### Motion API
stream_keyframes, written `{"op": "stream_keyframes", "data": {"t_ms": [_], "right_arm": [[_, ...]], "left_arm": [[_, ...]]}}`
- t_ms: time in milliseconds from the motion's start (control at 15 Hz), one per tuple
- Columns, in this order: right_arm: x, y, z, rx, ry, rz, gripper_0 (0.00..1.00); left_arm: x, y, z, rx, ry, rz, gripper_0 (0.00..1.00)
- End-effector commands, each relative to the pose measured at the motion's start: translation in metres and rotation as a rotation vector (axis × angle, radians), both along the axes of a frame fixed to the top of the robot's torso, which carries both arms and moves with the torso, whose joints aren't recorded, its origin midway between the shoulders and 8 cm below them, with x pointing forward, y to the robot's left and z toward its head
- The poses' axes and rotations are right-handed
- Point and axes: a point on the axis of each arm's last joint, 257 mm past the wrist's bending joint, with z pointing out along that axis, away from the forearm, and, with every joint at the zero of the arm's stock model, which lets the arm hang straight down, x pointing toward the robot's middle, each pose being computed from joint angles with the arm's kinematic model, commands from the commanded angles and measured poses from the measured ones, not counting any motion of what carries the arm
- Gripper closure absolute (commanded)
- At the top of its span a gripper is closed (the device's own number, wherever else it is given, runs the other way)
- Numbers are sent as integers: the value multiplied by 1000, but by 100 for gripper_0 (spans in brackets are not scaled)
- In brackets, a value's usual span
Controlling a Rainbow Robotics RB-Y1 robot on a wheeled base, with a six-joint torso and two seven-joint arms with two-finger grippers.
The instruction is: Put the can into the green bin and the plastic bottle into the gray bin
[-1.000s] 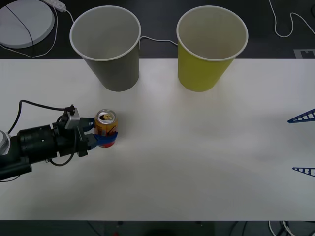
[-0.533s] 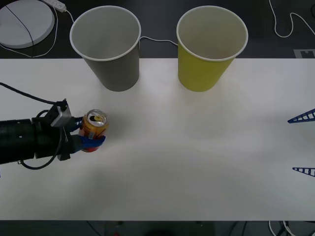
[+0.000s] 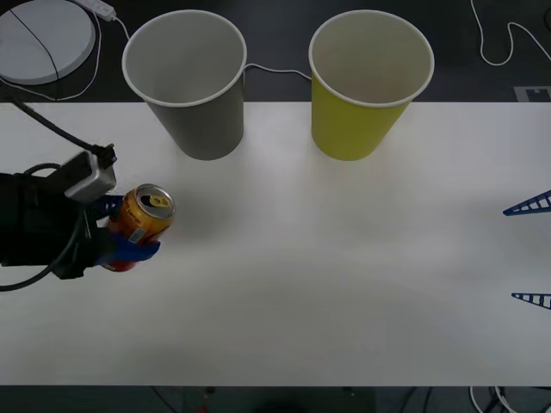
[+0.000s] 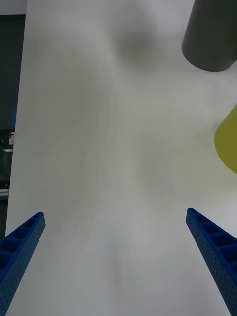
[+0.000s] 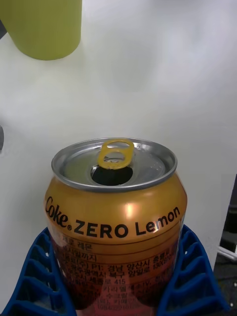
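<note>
My left gripper (image 3: 123,234) is shut on the can (image 3: 142,215), an orange-gold drink can with an open gold tab, held tilted above the table's left side. In the left wrist view the can (image 5: 116,217) sits between the blue ribbed fingers (image 5: 190,276). The gray bin (image 3: 185,82) stands at the back, left of centre, and the green bin (image 3: 368,82) stands to its right. My right gripper (image 4: 118,261) is open over bare table at the right edge, its fingertips (image 3: 527,205) poking into the front view. The plastic bottle is out of view.
A white round disc (image 3: 43,39) with cables lies beyond the table's far left corner. White cables (image 3: 504,47) trail on the dark floor behind. The white table (image 3: 344,275) has wide free room in the middle and right.
The left gripper has lifted the can off the table and drawn it back to the left, tilting it. The bins and the right arm have not moved.
</note>
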Motion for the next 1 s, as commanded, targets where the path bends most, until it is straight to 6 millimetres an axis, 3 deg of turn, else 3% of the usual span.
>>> {"op": "stream_keyframes", "data": {"t_ms": [67,200,533,800,1000], "right_arm": [[0,0,0,0,0,0,0],[0,0,0,0,0,0,0],[0,0,0,0,0,0,0],[0,0,0,0,0,0,0],[0,0,0,0,0,0,0]], "left_arm": [[13,-12,28,49,8,19,100],[33,-30,64,36,-56,46,100],[47,-77,89,69,-89,19,100],[75,-110,119,105,-97,-12,100],[91,-147,145,73,-99,-42,100]]}}
